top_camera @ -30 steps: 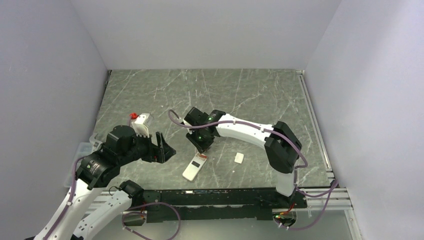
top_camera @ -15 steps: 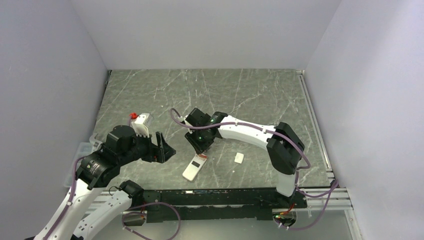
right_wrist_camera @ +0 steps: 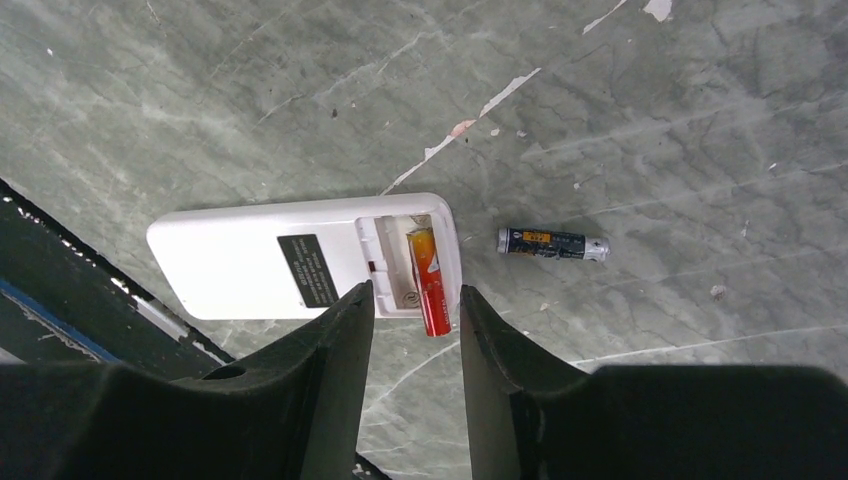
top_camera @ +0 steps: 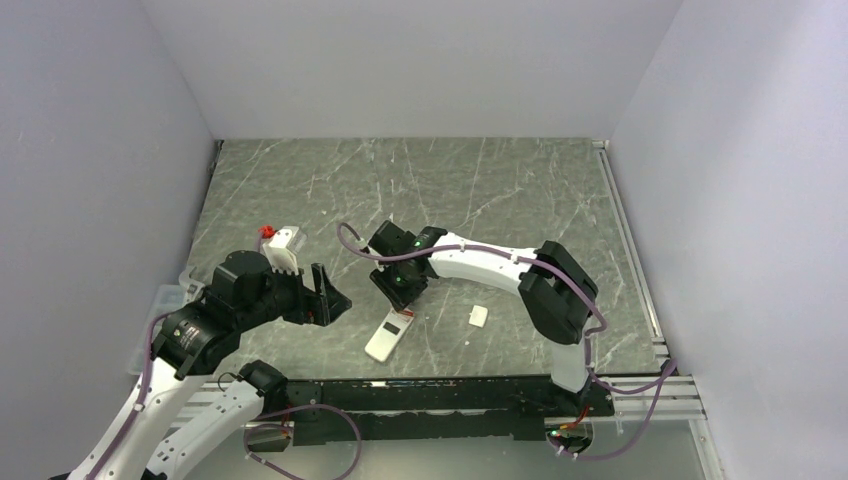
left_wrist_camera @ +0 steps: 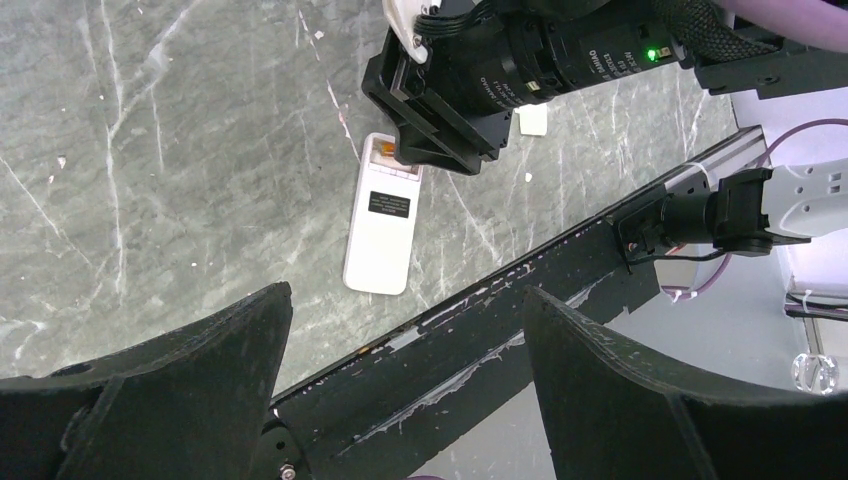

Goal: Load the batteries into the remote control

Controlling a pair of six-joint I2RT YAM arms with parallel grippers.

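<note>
Step, seemingly: seating red battery (right_wrist_camera: 424,275), askew in open remote control (right_wrist_camera: 250,260), centre frame. Fingers of right gripper (right_wrist_camera: 415,293) parted, of left gripper (left_wrist_camera: 405,300) wide; both empty. Next, likely: press flat, fetch dark battery (right_wrist_camera: 552,244) at right.

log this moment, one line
right gripper: open, astride red battery part-seated in remote control | dark battery: on table | left gripper: open

Grey-green marbled table (top_camera: 480,190), surface scuffed, with pale chips. Lower centre of the top view: remote (top_camera: 389,334) lying back up with its compartment open; in the right wrist view a dark battery (right_wrist_camera: 552,243) lies on the slab just right of it, not touching. White square piece (top_camera: 478,316) sits right of the remote.
</note>
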